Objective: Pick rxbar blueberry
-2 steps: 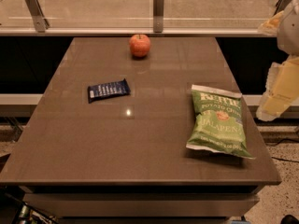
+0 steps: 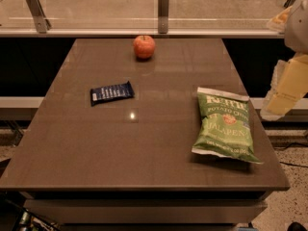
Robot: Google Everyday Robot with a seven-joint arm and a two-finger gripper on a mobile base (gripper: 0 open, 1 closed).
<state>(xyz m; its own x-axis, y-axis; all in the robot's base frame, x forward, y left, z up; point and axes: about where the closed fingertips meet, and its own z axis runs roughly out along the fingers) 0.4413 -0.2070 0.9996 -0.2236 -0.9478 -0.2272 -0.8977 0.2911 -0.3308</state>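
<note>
Approach step; gripper hung off rt edge of table, grip state unclear; next needed reach across to rxbar blueberry.

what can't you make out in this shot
All in the camera view:
- gripper: it hangs past the table's right edge, beside the chip bag. The arm above it is cut off by the right frame edge.
- rxbar blueberry: its white lettering is too small to read.
- apple: its far side is hidden by its own body.
- Space under the table: hidden by the tabletop and by shadow.
</note>
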